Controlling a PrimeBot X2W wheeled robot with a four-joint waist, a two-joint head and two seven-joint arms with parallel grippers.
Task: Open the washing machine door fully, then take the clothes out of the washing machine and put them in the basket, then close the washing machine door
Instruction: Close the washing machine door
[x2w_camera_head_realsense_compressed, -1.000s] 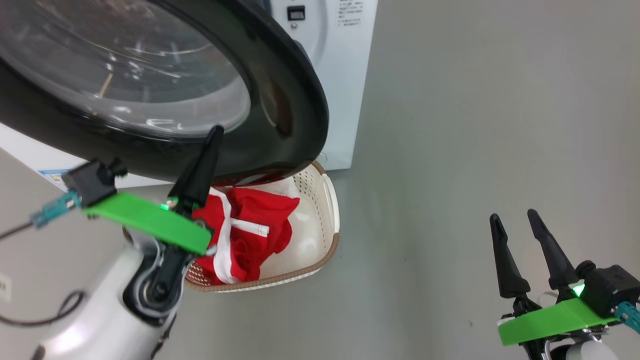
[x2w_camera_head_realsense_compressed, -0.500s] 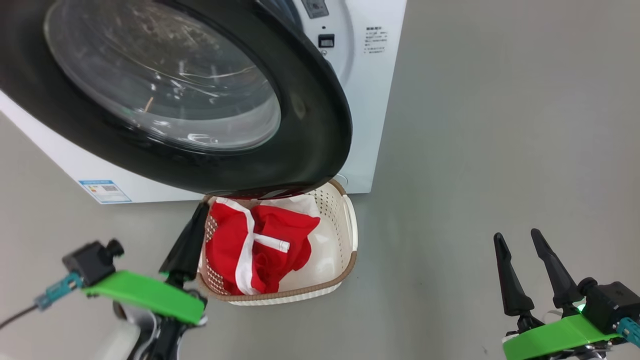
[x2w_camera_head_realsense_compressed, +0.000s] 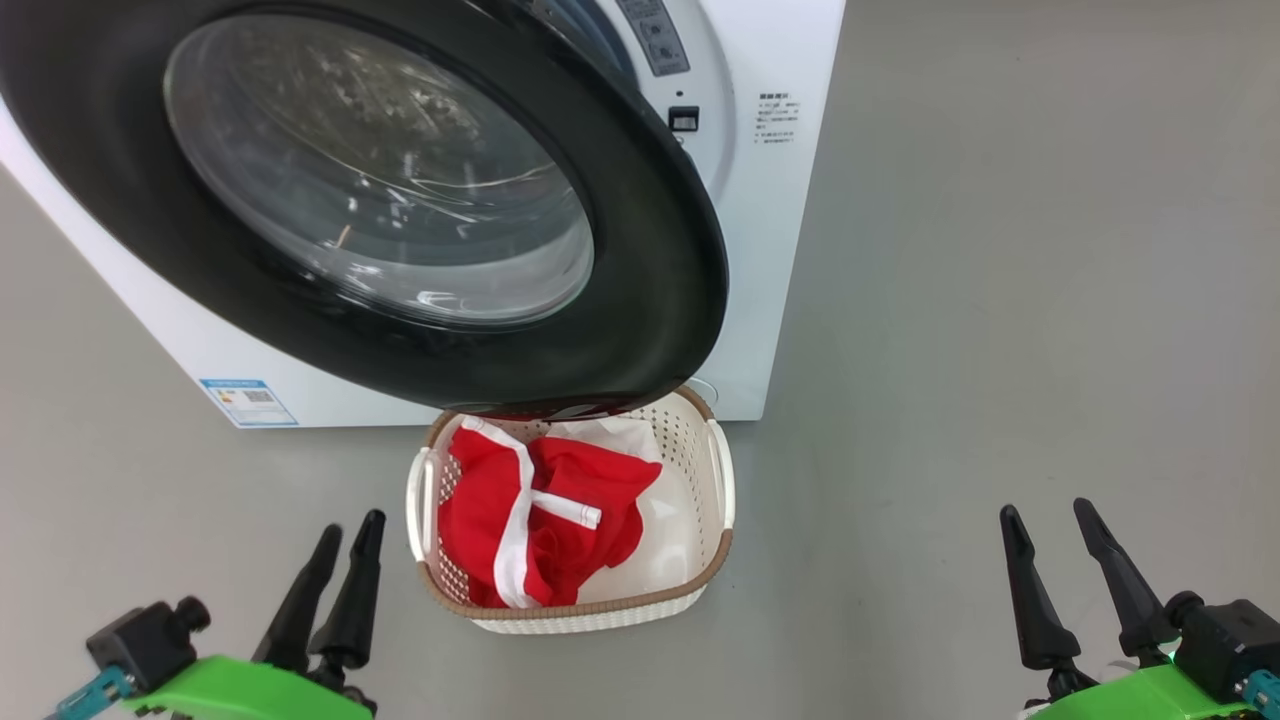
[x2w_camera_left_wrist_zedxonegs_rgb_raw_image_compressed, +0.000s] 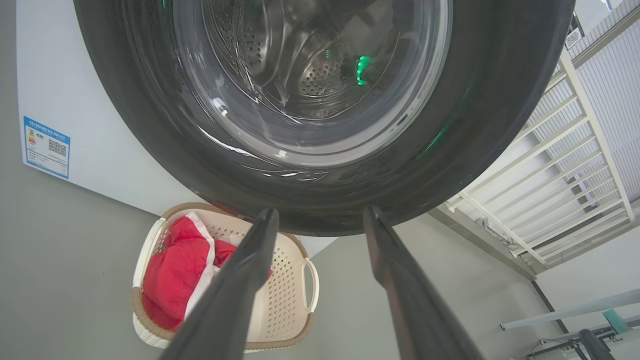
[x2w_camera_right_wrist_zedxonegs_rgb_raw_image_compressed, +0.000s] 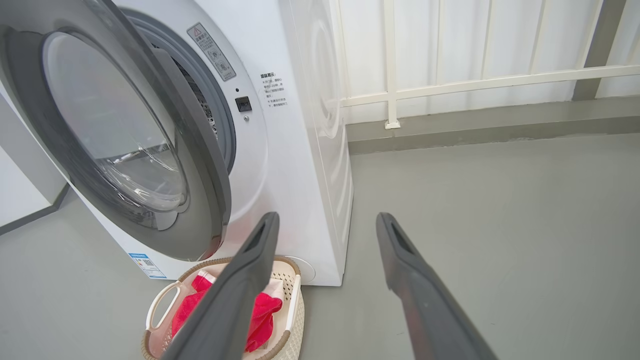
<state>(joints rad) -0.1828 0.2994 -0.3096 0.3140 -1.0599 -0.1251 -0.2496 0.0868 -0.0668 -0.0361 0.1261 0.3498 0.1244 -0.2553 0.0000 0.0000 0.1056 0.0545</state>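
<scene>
The washing machine door (x2w_camera_head_realsense_compressed: 660, 250), black-rimmed with a clear glass bowl, stands ajar over the white washing machine (x2w_camera_head_realsense_compressed: 790, 250); the right wrist view shows a gap between the door (x2w_camera_right_wrist_zedxonegs_rgb_raw_image_compressed: 200, 165) and the front panel. Below the door's lower edge sits the cream basket (x2w_camera_head_realsense_compressed: 600, 605) holding red clothes (x2w_camera_head_realsense_compressed: 560, 500) with white stripes. My left gripper (x2w_camera_head_realsense_compressed: 352, 523) is low at the left of the basket, open and empty. My right gripper (x2w_camera_head_realsense_compressed: 1045, 510) hangs open and empty over bare floor at the right. The left wrist view looks ahead at the door (x2w_camera_left_wrist_zedxonegs_rgb_raw_image_compressed: 475, 125) and down on the basket (x2w_camera_left_wrist_zedxonegs_rgb_raw_image_compressed: 300, 295).
A blue sticker (x2w_camera_head_realsense_compressed: 248, 400) marks the machine's lower left corner. A white railing (x2w_camera_right_wrist_zedxonegs_rgb_raw_image_compressed: 450, 85) runs along the wall behind the machine. Grey floor (x2w_camera_head_realsense_compressed: 950, 350) spreads to the right of the machine and basket.
The head camera has shifted, so the whole picture moved. My left gripper has come away from the door rim, dropped to the lower left and opened. The right gripper stays open.
</scene>
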